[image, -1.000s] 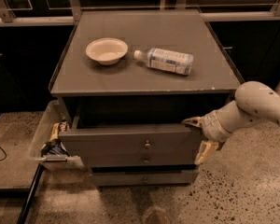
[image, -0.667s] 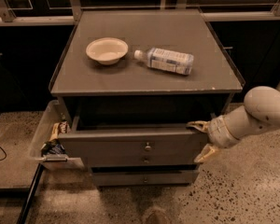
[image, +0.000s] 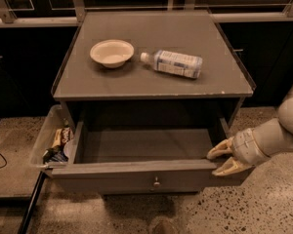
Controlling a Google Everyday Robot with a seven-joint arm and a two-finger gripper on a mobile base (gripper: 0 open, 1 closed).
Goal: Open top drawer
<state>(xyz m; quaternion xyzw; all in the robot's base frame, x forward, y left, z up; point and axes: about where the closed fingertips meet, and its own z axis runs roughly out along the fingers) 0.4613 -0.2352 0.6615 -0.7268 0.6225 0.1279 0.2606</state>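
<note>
Here: jaws parted, astride right end of pulled-out top drawer point(image: 112, 180) front.

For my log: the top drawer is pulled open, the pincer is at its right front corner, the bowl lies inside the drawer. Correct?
No: the camera view shows the bowl on the cabinet top. The top drawer is open, the pincer at its right front corner.

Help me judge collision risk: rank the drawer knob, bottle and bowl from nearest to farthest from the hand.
From the hand at the top drawer's right front corner:
1. Drawer knob, centre of the front panel.
2. Bottle, lying on the cabinet top, right of centre.
3. Bowl, same top, farther left.
</note>
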